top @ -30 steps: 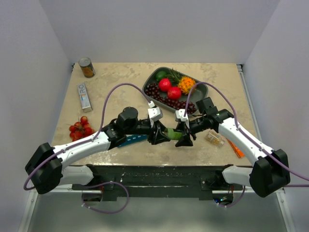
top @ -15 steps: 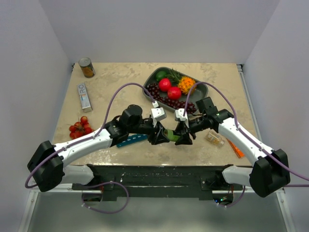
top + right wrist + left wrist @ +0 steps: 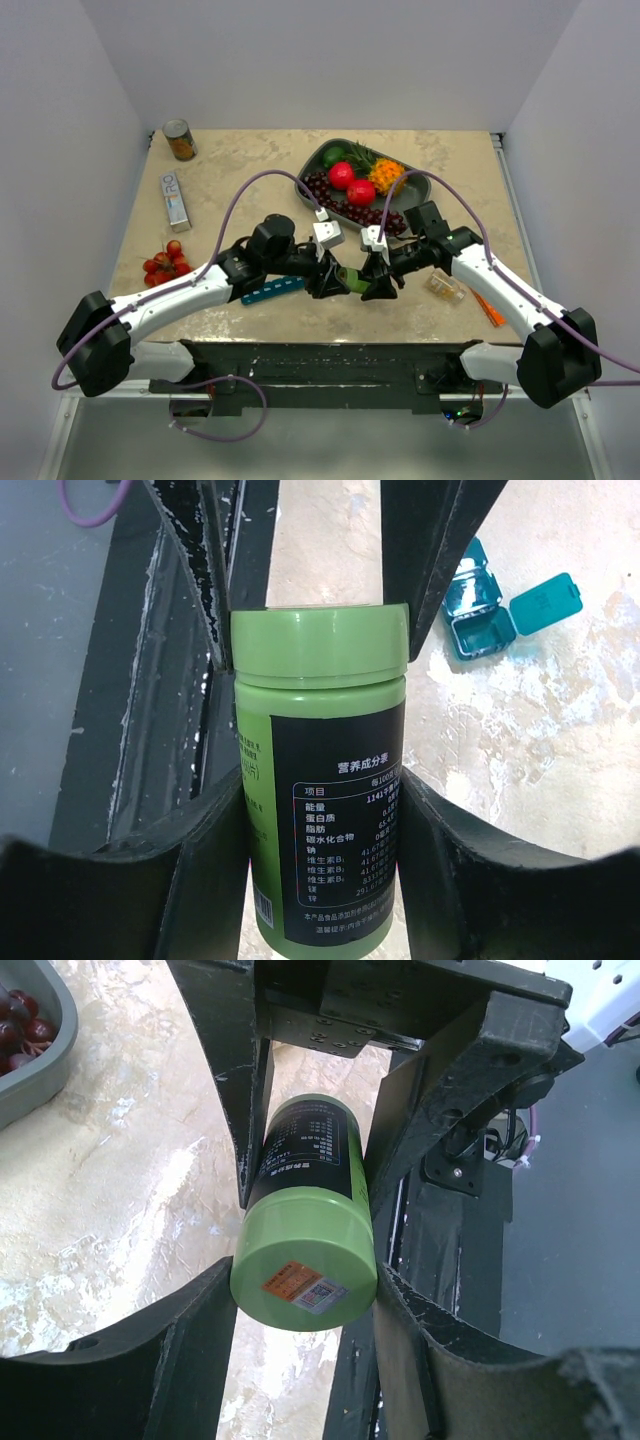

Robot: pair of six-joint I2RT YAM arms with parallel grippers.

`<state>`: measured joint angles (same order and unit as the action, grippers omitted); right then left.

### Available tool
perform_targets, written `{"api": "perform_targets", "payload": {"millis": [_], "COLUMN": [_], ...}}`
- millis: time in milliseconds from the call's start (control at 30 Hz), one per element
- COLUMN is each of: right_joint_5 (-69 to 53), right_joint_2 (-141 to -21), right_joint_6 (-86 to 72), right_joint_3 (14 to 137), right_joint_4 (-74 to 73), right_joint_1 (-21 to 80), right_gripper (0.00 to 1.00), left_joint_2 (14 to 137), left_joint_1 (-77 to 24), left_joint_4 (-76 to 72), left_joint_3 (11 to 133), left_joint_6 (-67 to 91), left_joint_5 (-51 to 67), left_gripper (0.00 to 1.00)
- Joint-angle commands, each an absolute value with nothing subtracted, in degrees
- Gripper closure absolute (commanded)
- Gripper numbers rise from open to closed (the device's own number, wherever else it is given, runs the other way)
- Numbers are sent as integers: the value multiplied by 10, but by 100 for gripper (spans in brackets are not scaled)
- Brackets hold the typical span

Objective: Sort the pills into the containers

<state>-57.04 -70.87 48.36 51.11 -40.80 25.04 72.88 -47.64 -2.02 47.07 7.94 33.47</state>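
A green pill bottle (image 3: 352, 279) with a black label lies level above the table, held between both grippers. My left gripper (image 3: 335, 280) is shut on its green cap (image 3: 305, 1275). My right gripper (image 3: 372, 282) is shut on the bottle's body (image 3: 330, 810), and its fingers (image 3: 440, 1110) show at the far end in the left wrist view. The teal-blue pill organizer (image 3: 272, 291) lies on the table under my left arm, partly hidden. In the right wrist view one of its compartments (image 3: 500, 615) stands open with its lid up. No loose pills show.
A dark grey fruit tray (image 3: 415, 185) holds grapes and fruit at the back centre. A can (image 3: 179, 139) and a white box (image 3: 175, 198) are at the back left, tomatoes (image 3: 167, 264) at the left. A clear packet (image 3: 444, 287) and an orange item (image 3: 489, 308) lie at the right.
My left arm has shifted only slightly to the right and away, uncovering a little more of the teal organizer. My left gripper has kept hold of the bottle, and my right gripper has just closed on it.
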Motion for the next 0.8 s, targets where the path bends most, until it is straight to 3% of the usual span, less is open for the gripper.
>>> {"api": "perform_targets", "payload": {"millis": [0,100,200,300,333,433,633,767], "right_joint_5": [-575,-580,-594,-612,-617,-628,-635,-636], "right_joint_2": [-710,-711,-712,-718,-722,-723,-722,-721], "right_joint_6": [476,472,461,454,453,448,450,452], "right_joint_3": [511,513,518,523,526,528,526,526], "right_joint_4": [-406,-406,-404,-403,-403,-403,-400,-402], "right_joint_1": [255,255,255,256,255,255,253,253], "right_gripper": [72,88,96,100,100,100,100,100], "left_joint_2": [716,707,690,667,661,637,562,528], "left_joint_1": [-466,-459,-444,-420,-411,-403,-403,-403], "left_joint_4": [-65,-91,-147,-236,-271,-300,-337,-332], "left_joint_3": [497,485,458,413,393,368,303,277], "left_joint_6": [92,119,165,227,240,259,177,71], "left_joint_5": [331,331,344,371,371,370,367,391], "left_gripper": [100,100,100,73,55,29,1,1]}}
